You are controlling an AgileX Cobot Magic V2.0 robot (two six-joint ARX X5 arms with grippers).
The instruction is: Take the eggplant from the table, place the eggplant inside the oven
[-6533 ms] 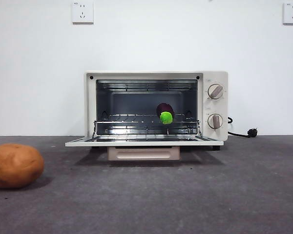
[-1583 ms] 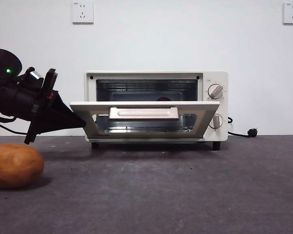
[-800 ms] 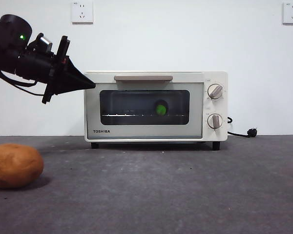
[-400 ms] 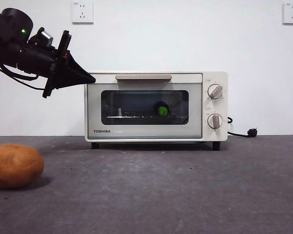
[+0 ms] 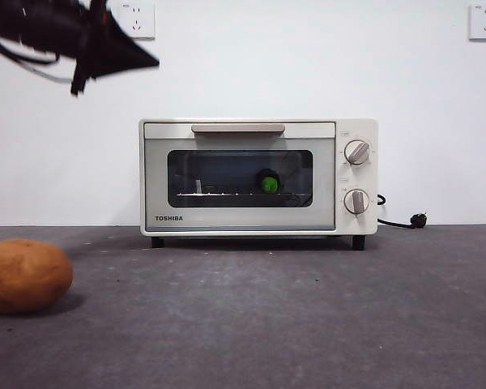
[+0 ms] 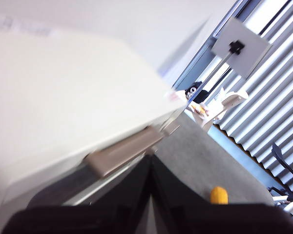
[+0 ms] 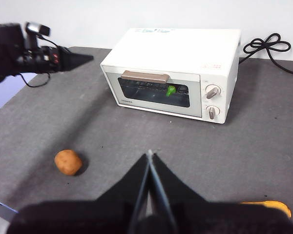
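**Eggplant inside the shut oven, both arms clear of it**

While the cream-white TOSHIBA toaster oven (image 5: pixel 259 178) stands with its dark glass door closed and its beige bar handle (image 5: pixel 238 128) up at the top edge, the elongated dark purple toy eggplant (image 5: pixel 267 182) lies inside on the wire rack (image 5: pixel 219 193), seen through the window with its bright green cap end facing the glass, right of the window's middle. In the right wrist view the same green cap shows behind the door. The oven rests toward the back of the flat dark grey matte table (image 5: pixel 308 308), its two round knobs (image 5: pixel 357 151) stacked on the right panel and a black power cord (image 5: pixel 405 221) trailing off behind it.

The left gripper (image 5: pixel 142 58) hangs in the air above and to the left of the oven, apart from it, its black jaws pressed together into a narrow point with nothing between them; its wrist view looks along the oven's top and handle. The right gripper (image 7: pixel 150 161) waits well back over bare table, its jaws likewise closed to a thin line and holding nothing.

A round orange-brown potato-like lump (image 5: pixel 26 275) sits on the table at the near left, well apart from the oven.
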